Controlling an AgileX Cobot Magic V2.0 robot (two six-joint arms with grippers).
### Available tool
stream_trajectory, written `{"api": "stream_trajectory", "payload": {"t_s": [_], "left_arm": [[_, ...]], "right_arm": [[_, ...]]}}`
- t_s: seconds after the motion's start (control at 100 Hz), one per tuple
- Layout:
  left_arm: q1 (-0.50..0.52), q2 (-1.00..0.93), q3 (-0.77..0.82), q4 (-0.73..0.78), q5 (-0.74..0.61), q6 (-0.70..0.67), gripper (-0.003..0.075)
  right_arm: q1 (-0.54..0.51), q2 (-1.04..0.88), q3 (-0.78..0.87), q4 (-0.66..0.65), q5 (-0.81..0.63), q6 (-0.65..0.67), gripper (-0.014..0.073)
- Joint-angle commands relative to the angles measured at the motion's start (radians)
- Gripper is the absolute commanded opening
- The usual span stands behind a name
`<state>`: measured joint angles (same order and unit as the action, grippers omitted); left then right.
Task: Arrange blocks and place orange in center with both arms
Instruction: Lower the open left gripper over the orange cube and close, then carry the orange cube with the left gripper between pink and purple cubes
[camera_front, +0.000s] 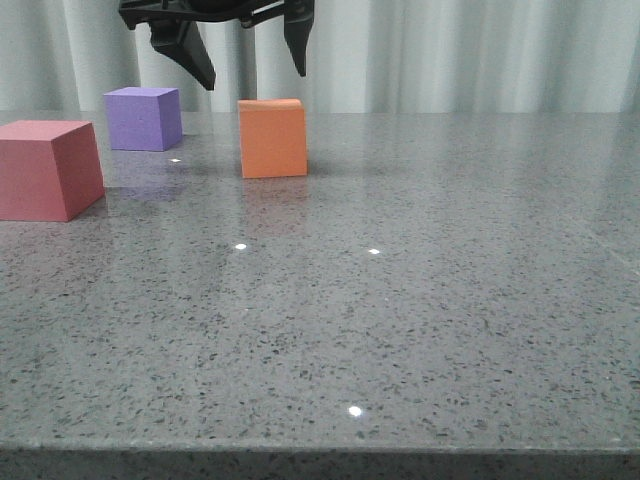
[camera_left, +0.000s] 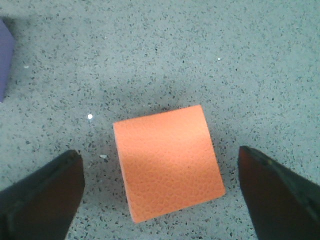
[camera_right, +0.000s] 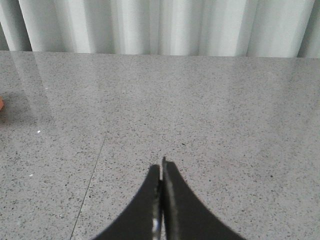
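Note:
The orange cube (camera_front: 272, 138) stands on the grey speckled table, right of the purple cube (camera_front: 143, 118) and the red-pink cube (camera_front: 47, 168) at the left. My left gripper (camera_front: 252, 70) hangs open above the orange cube, not touching it. In the left wrist view the orange cube (camera_left: 167, 161) lies between my spread fingers (camera_left: 42, 200), with gaps on both sides, and the purple cube's edge (camera_left: 5, 55) shows at the side. My right gripper (camera_right: 162, 167) is shut and empty over bare table; it does not show in the front view.
The table's front edge (camera_front: 320, 450) runs along the bottom of the front view. White curtains (camera_front: 450, 50) hang behind the table. A thin seam (camera_right: 90, 185) crosses the tabletop near my right gripper.

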<state>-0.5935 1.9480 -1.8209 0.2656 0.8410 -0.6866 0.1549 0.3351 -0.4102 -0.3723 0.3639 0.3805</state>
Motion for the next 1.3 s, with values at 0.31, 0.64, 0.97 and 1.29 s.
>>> {"api": "stream_trajectory", "payload": {"t_s": [0.31,0.64,0.97,1.29], "left_arm": [[-0.007,-0.033,-0.036,0.024,-0.068,-0.012,0.0585],[-0.015,0.023,-0.036,0.024,-0.053,-0.012,0.0585],[-0.017,0.031,-0.036,0.043,-0.044,-0.012,0.0507],[-0.017,0.049,-0.039,0.048,-0.03,-0.012,0.0253]], "right_arm": [[-0.006,0.012,-0.026,-0.01,-0.069,0.0,-0.0069],[-0.006,0.012,-0.026,-0.01,-0.069,0.0,-0.0069],[-0.006,0.012,-0.026,-0.01,-0.069,0.0,-0.0069],[-0.006,0.012,-0.026,-0.01,-0.069,0.0,-0.0069]]}}
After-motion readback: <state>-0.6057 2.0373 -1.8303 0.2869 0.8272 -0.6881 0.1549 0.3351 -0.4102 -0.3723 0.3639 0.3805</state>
